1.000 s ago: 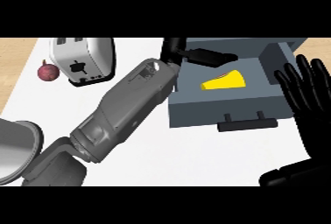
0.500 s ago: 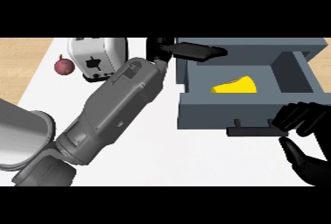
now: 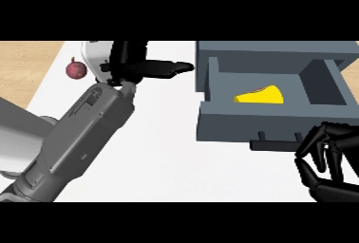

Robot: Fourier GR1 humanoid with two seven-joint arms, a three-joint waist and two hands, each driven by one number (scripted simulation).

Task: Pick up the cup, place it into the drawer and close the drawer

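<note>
While closing: right hand point(image 3: 329, 161), fingers curled and empty, has dropped to the drawer point(image 3: 270, 124) front.
Left hand point(image 3: 136, 64): grip cannot be told.
Cup: in the drawer.
Drawer: open, yellow cup point(image 3: 261, 96) inside.

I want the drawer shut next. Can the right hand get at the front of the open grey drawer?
Probably yes: the right hand sits just in front of the open grey drawer's front panel by its dark handle, with nothing between them.

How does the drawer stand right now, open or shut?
Open. The drawer is pulled out from its housing, its inside in plain view with a yellow cup lying in it.
</note>
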